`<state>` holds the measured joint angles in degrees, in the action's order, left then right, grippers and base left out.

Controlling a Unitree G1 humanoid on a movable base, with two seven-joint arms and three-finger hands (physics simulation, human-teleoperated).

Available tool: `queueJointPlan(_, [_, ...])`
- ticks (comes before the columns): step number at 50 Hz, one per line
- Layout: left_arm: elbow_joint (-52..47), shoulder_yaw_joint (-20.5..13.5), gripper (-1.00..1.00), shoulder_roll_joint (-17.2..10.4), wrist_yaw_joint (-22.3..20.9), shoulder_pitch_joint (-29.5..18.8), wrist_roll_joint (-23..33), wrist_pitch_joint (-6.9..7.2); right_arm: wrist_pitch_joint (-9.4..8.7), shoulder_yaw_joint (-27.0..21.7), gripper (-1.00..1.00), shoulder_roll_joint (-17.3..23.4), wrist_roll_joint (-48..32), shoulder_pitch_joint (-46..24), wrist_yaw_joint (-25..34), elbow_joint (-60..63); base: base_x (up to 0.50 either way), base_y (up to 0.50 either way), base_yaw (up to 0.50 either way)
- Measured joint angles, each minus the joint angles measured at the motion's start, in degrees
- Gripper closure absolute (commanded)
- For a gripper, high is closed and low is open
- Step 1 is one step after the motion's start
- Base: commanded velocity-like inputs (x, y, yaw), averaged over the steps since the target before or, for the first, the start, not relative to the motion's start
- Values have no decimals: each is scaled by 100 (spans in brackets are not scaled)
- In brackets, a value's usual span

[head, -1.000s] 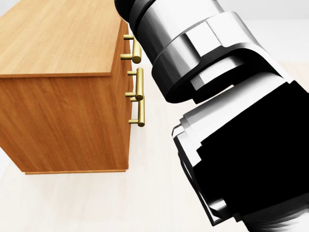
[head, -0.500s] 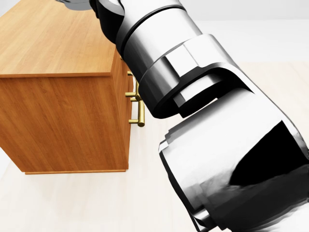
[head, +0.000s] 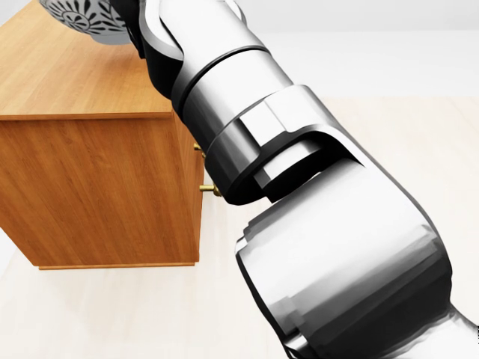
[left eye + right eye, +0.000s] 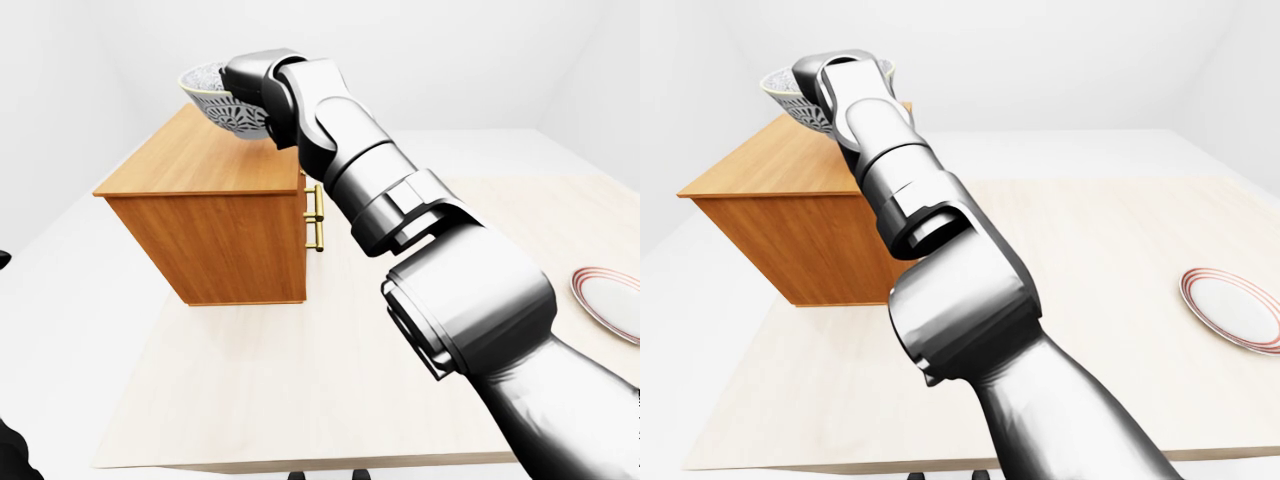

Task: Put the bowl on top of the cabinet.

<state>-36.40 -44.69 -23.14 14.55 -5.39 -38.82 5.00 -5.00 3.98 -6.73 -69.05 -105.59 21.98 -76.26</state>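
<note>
On the pale table (image 4: 1120, 250) the cabinet (image 4: 220, 235) stands, plate (image 4: 1235, 310) well apart; right hand (image 4: 255, 85) at the bowl (image 4: 215, 100), fingers' grip hidden.

My right arm (image 3: 247, 134) has swung left across the head view over the last second, toward the cabinet (image 3: 97, 179). It filled the right side then, with a flat black patch at the lower right. Now it runs from the bottom right up to the top left, and that patch is gone. The bowl (image 3: 86, 19), out of the head view before, shows at its top left corner over the cabinet's top, carried by my right hand (image 4: 255, 88). The brass handles (image 3: 213, 189), plain earlier, are nearly hidden behind my arm.
</note>
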Motion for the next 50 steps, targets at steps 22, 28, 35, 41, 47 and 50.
queueJointPlan(22, [3,12,-100,5,5,0,8,0,0,47,100,-132,78,257,-100,10,0,0,0])
queueJointPlan(28, [0,14,-100,1,11,-4,8,0,0,59,100,-137,86,320,-119,9,0,0,0])
queueJointPlan(35, [2,18,-100,0,15,-9,12,0,0,39,100,-134,93,377,-146,22,0,0,0])
queueJointPlan(41, [7,29,-100,3,14,-12,22,0,0,14,100,-123,99,403,-175,31,0,0,0])
queueJointPlan(47, [10,33,-100,6,11,-12,28,0,0,10,100,-105,82,424,-195,37,0,0,0])
queueJointPlan(50, [11,34,-100,8,9,-11,31,0,0,10,100,-96,61,430,-198,38,0,0,0])
